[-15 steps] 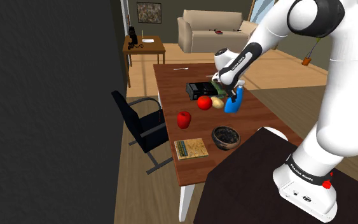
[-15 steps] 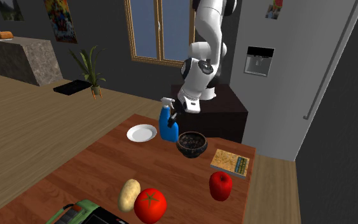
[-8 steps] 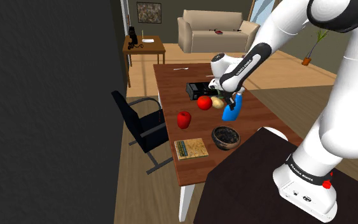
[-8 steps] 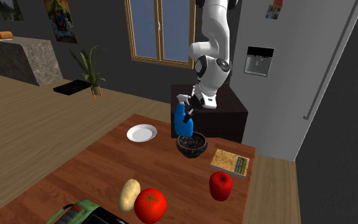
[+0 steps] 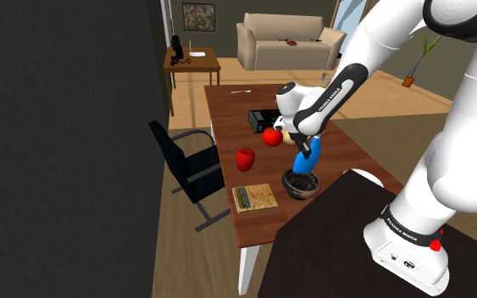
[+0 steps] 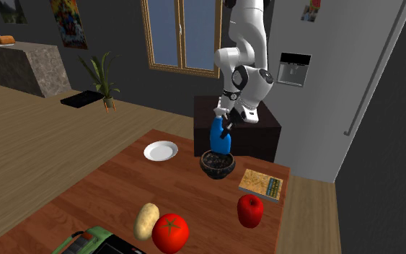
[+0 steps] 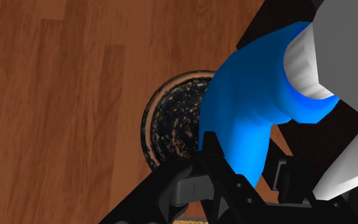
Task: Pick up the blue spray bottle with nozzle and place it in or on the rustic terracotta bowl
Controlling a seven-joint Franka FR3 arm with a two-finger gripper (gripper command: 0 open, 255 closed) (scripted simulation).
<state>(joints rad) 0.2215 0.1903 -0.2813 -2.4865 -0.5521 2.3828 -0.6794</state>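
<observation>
No legible text; white lettering on the arm's black base band point(image 5: 402, 228), too small to read

Layout around the bowl point(image 6: 217, 167)
The spray bottle point(image 6: 218, 136) hung above it; the book point(image 6: 261, 185) lay beside it, the plate point(image 6: 160, 151) opposite.

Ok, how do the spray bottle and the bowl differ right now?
The spray bottle is bright blue; the bowl is dark and speckled. The bottle hangs clasped in the gripper above the bowl, which rests on the table. The bottle is tall and narrow; the bowl low, round and open.
</observation>
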